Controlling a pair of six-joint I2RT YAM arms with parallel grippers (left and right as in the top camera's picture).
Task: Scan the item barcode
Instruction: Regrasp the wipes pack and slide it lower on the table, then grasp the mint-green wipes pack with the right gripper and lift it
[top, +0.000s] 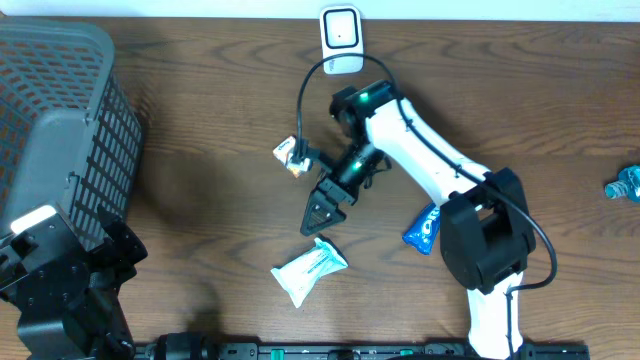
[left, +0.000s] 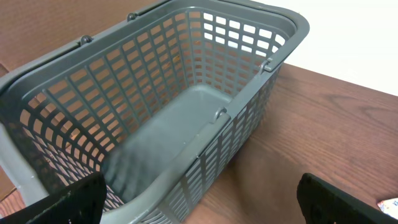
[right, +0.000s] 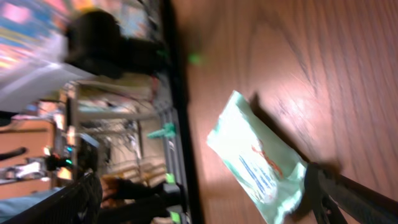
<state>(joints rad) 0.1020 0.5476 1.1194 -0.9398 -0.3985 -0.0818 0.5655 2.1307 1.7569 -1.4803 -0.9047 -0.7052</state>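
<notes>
Packet (top: 308, 270) is found lying flat on the tabletop (top: 200, 180) just past the tips of the right tool (top: 322, 218), which is spread open and empty, the packet's long axis slanted across the jaws; the left tool (left: 205, 205), likewise open, is placed well apart by the basket (left: 292, 18).

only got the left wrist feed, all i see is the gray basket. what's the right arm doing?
Observer: The right gripper hangs open over the middle of the table, holding nothing.
Operator: where's the item?
Observer: A white packet lies flat on the wood just in front of its fingertips. They do not touch it.
Operator: scanner?
Observer: The white scanner stands at the far edge, well away from the white packet.
</notes>
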